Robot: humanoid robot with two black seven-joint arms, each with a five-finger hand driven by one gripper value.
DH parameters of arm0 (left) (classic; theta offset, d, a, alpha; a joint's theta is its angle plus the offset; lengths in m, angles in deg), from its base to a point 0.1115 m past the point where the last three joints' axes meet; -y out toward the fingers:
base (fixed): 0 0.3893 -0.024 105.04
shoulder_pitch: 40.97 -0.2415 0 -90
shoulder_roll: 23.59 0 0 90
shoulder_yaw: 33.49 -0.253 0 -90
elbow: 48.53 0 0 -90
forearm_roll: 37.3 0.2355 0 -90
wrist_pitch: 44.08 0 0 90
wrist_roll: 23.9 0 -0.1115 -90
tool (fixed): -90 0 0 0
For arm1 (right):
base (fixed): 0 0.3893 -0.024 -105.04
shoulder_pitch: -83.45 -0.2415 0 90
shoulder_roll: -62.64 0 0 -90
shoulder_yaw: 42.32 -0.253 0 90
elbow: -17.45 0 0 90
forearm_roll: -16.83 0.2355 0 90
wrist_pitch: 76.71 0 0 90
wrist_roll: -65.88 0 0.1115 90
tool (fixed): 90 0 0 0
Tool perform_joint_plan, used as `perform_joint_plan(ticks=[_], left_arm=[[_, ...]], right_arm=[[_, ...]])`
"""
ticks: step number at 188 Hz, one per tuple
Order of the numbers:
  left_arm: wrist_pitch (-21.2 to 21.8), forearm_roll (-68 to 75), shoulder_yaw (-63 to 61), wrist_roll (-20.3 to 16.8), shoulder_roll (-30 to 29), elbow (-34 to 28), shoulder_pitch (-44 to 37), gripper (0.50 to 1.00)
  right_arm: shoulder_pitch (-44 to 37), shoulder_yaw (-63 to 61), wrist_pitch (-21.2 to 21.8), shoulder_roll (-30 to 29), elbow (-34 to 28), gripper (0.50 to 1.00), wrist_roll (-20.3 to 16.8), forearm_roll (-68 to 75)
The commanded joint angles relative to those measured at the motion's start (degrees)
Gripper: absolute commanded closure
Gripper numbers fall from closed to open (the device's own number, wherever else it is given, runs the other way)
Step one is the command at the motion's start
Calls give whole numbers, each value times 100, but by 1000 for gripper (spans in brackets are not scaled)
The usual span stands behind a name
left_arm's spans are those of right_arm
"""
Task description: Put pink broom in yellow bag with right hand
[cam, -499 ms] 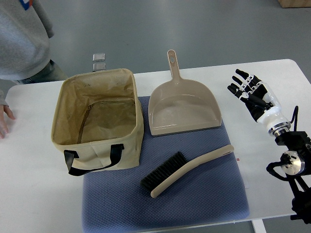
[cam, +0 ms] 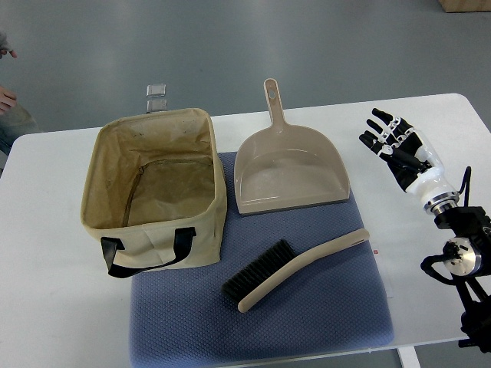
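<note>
The right robot hand [cam: 393, 144] hovered over the white counter [cam: 46, 307] at its right side, fingers [cam: 378, 127] extended and slightly spread, grasping nothing, its forearm running back toward the lower right, where the arm's joints were cut off by the frame edge. Well apart to its left, the broom [cam: 291, 267], beige-handled with dark bristles rather than pink, lay slantwise on a blue mat [cam: 322, 314], bristle end toward the bag. Above it on the mat rested a beige dustpan [cam: 288, 172], handle pointing away. The open tan fabric bag [cam: 153, 188], black-strapped, stood at the mat's left edge. A person's hand [cam: 6, 98] was barely visible at the far left border.
</note>
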State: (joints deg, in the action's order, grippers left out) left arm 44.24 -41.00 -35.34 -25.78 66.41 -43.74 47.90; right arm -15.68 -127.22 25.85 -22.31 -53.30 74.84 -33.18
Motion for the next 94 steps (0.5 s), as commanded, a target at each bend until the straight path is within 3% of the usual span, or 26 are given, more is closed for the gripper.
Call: perform_joint_plan(ticks=[1, 94], left_arm=[[1, 1, 0, 4, 0, 5, -1, 500], [1, 1, 0, 4, 0, 5, -1, 500]], right_arm=[[-10, 0, -26, 31, 0, 570, 0, 0], [-28, -9, -52, 84, -9, 570, 9, 9]])
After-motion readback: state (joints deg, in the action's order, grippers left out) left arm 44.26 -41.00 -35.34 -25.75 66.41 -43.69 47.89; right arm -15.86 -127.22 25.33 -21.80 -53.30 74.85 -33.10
